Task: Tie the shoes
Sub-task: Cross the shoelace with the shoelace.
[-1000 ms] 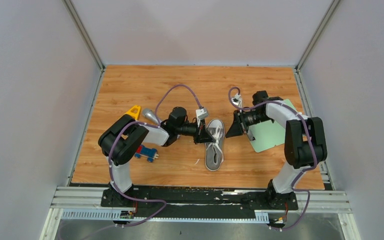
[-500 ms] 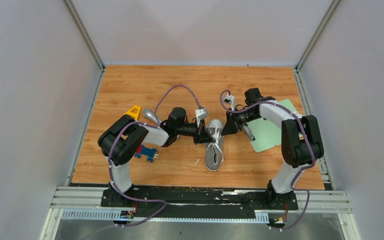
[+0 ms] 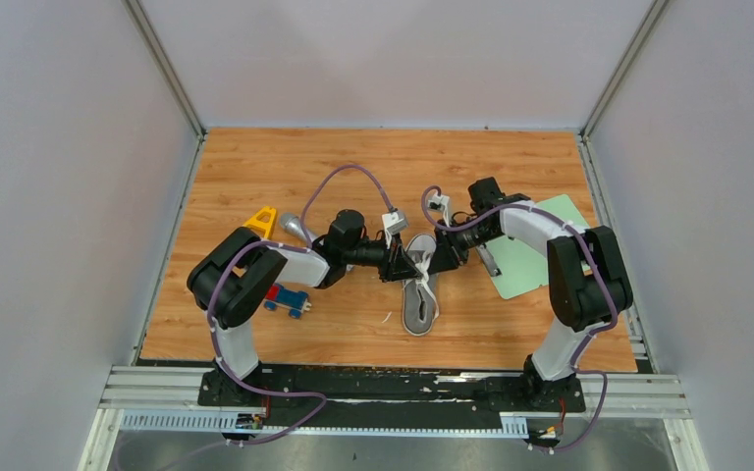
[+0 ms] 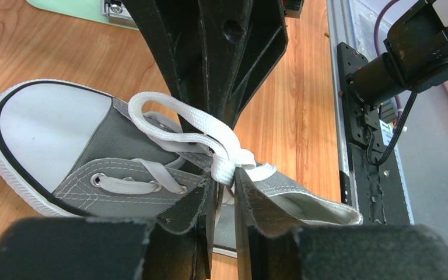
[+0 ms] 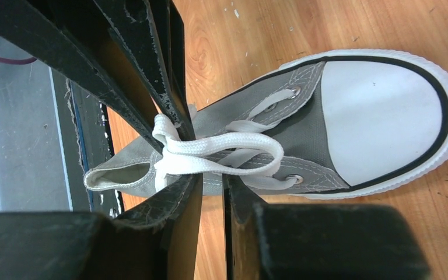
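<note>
A small grey canvas shoe [image 3: 420, 299] with a white toe cap [image 4: 46, 128] lies mid-table, toe pointing away from the arm bases. Its white laces [image 4: 175, 125] form a loop and a loose knot [image 4: 236, 160] over the tongue. My left gripper [image 4: 224, 175] stands at the knot with its jaws slightly apart, open, and a lace strand hangs in the gap. My right gripper [image 5: 212, 178] faces it from the other side, narrowly open, its tips just under the lace loop [image 5: 227, 143], with bare wood showing between them. In the top view the two grippers [image 3: 407, 267] [image 3: 432, 261] almost touch over the shoe.
A pale green mat [image 3: 540, 260] lies right of the shoe with a small metal piece [image 3: 489, 260] at its edge. A blue and red toy car [image 3: 287, 299], a yellow piece [image 3: 262, 219] and a silver object [image 3: 295, 228] sit by the left arm.
My right arm has moved slightly left from beside the shoe to its laces, meeting the left gripper there. The left gripper's jaws have parted a little from shut.
</note>
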